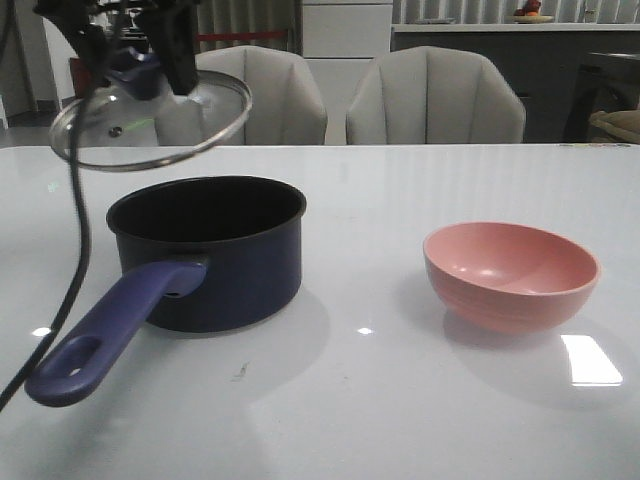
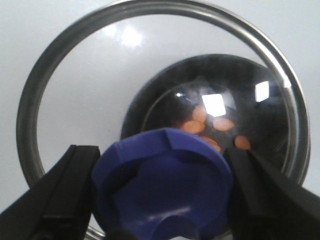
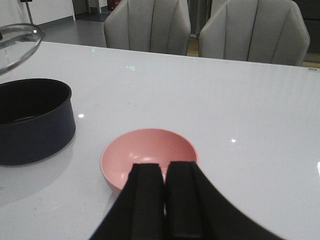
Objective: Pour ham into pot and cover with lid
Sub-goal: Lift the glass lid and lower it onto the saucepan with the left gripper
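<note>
**Two arms, one lid held aloft over the pot**

We see the left end effector [image 1: 150, 62] in the upper left of the front frame, its fingers clamped on the dark-blue knob [image 2: 162, 182] of the lid [image 1: 150, 122]. The lid hangs tilted in the air, above and slightly behind the pot [image 1: 207, 252], not touching its rim. The pot stands upright on the white counter [image 1: 360, 400] at left centre, its long purple-blue handle [image 1: 110, 330] reaching toward the lower left corner.

Through the glass in the left wrist view we make out the ham [image 2: 212, 125]: a few orange-pink slices lying on the pot's black bottom.

The pink bowl [image 1: 511, 274] sits upright at right centre of the front frame, well apart from the pot; what we see of its inside looks bare.

In the right wrist view the right end effector [image 3: 164, 200] hovers at the bottom centre, near the bowl's close edge, its fingers pressed together with nothing between them.

Two grey chairs [image 1: 435, 97] stand behind the counter.
</note>
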Available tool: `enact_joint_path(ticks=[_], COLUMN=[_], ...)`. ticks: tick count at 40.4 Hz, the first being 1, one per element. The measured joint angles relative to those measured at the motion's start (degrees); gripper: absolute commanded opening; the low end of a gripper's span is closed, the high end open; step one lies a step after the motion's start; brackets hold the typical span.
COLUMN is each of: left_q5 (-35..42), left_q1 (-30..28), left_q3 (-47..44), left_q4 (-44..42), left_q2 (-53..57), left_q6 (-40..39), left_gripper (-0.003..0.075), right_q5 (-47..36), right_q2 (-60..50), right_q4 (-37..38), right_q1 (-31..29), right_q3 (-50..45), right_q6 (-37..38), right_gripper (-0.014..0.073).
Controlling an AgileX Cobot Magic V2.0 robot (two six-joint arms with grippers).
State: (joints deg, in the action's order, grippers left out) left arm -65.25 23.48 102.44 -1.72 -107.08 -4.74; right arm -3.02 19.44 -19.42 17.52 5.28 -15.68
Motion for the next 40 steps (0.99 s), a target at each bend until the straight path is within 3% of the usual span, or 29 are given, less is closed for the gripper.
enact_joint_path(ticks=[10,40], left_q5=[-2.9,-4.1], left_q1=[2.7,2.9], left_q3=[1.1,4.5], left_q4=[1.2,3.1], left_q2=[-4.2,-8.7], left_q6=[2.2,4.2], left_gripper=[0.0386,0.0386], right_q5=[0.0,0.0], right_q2=[0.0,0.0], right_q4=[0.0,0.0], right_q1=[0.0,0.0], right_q3=[0.0,0.0], right_q6=[0.0,-0.1], right_gripper=[0.0155,0.0155])
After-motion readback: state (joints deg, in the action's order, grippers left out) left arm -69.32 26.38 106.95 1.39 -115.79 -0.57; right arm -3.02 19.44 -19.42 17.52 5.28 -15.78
